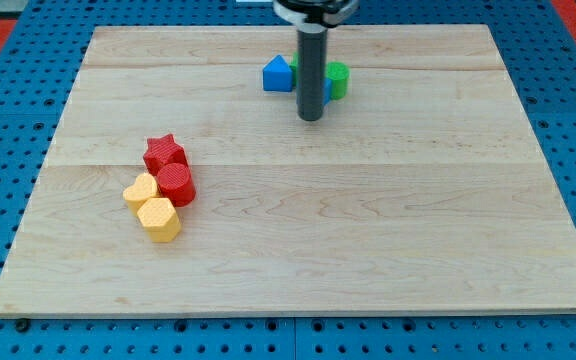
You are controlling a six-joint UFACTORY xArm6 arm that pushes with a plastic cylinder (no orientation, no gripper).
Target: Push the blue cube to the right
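Note:
My dark rod comes down from the view's top centre, and my tip [311, 118] rests on the wooden board [368, 220]. A blue block [277, 75] with a peaked top sits just left of the rod. A sliver of a second blue block [327, 93] shows at the rod's right edge; the rod hides most of it, so I cannot make out its shape. A green block [339, 78] sits right of the rod, touching that blue sliver. My tip is just below this cluster in the view.
At the board's left sit a red star [165, 153], a red cylinder [177, 185] and two yellow blocks [141, 191] [160, 220], all bunched together. A blue pegboard [8, 100] surrounds the board.

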